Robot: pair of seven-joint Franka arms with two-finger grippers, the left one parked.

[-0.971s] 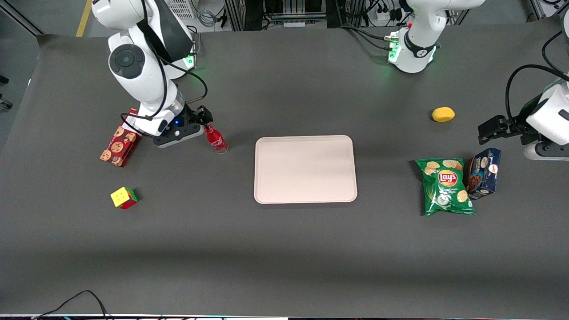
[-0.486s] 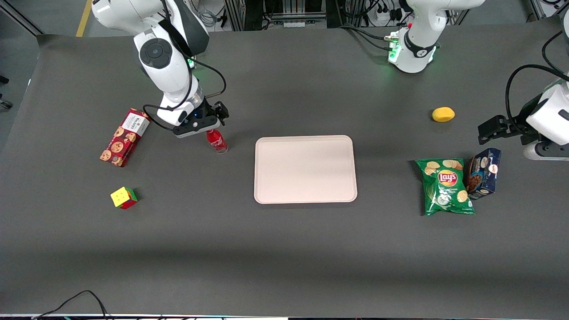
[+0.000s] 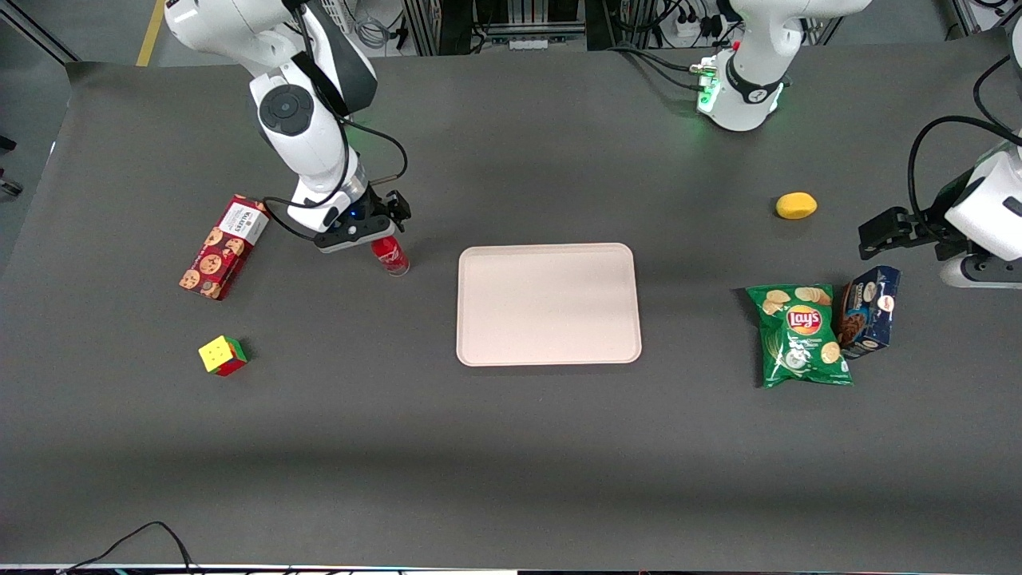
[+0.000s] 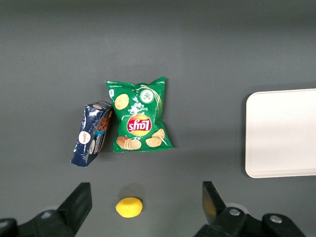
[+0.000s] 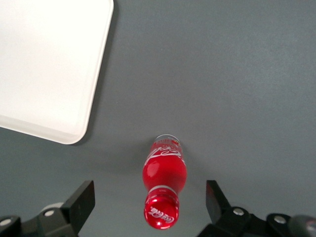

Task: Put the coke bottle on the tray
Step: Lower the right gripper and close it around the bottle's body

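Coke bottle (image 5: pixel 165 186): upright on counter (image 3: pixel 511 447), beside tray (image 3: pixel 548 304), toward working arm's end. Gripper (image 5: pixel 150 205): poised directly above the bottle, jaws spread wide, both higher than cap, grasping nothing.

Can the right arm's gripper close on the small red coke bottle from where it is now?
Not yet; it has to come down first. The gripper hangs open right above the small red coke bottle standing upright on the dark table beside the pale beige tray, its cap below the spread fingers. Nothing stands in the way.

claw (image 3: pixel 382 236) above coke bottle (image 3: pixel 390 256), beside tray (image 3: pixel 548 304)
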